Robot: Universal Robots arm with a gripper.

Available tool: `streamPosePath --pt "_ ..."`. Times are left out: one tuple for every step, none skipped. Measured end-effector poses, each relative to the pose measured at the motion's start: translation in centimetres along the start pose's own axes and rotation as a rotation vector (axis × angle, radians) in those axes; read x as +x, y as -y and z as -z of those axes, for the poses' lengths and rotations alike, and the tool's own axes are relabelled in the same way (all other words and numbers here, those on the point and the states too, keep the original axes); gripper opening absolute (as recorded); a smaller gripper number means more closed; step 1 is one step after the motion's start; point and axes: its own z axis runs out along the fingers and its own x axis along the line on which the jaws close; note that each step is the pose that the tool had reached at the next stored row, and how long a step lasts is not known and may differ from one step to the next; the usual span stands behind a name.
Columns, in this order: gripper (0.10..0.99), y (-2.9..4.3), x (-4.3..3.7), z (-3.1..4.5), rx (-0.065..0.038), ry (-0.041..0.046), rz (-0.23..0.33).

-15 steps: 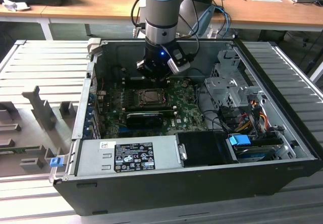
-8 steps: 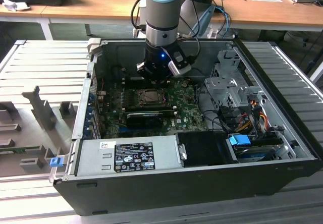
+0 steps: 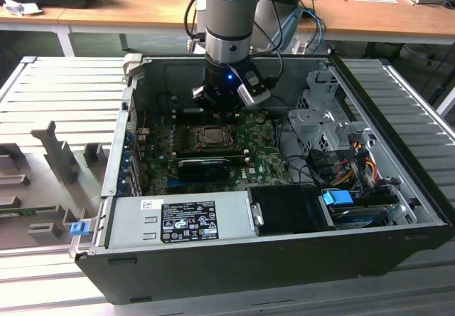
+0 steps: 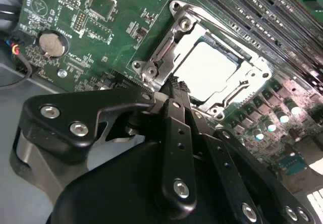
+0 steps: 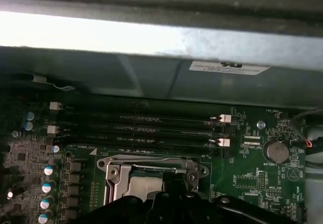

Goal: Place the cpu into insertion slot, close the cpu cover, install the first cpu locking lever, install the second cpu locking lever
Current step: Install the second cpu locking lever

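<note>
The cpu (image 4: 207, 70) lies silvery side up in the insertion slot (image 3: 213, 137) on the green board inside the open computer case. The cpu cover (image 4: 169, 47), a silver metal frame, lies down around it, and the chip (image 5: 144, 186) shows through its window. My gripper (image 4: 174, 88) is shut with nothing between its black fingers. Its tip hangs right at the socket's far right corner, beside the cover's edge; whether it touches is unclear. In the first wrist view my gripper (image 5: 174, 186) covers part of the cover (image 5: 151, 163). How the locking levers stand I cannot tell. The arm's wrist (image 3: 227, 81) stands over the socket.
A long black ribbed card (image 3: 206, 165) sits just in front of the socket. Memory slots (image 5: 151, 128) run behind it, by the case wall (image 5: 151, 82). A coin battery (image 4: 53, 43) and capacitors (image 5: 48, 171) flank the socket. A grey power supply (image 3: 178, 220), drive cage (image 3: 320, 117) and cables (image 3: 355, 159) crowd the case.
</note>
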Motion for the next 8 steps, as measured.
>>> streamPosePath --pt "0.106 -0.05 -0.01 0.50 0.000 0.0000 0.000" --pt "0.106 -0.09 -0.02 0.97 0.000 0.0000 0.000" --pt "0.106 0.00 -0.02 1.16 0.000 0.0000 0.000" --pt "0.106 0.78 0.04 1.24 0.000 -0.0001 0.000" --pt "0.106 1.10 0.07 1.27 0.000 -0.0001 0.000" --pt "0.106 1.40 0.09 1.30 0.000 0.0000 0.000" --pt "0.106 1.64 0.10 1.32 0.000 0.0000 0.000" --pt "0.106 1.97 0.12 1.35 0.000 -0.0001 0.000"
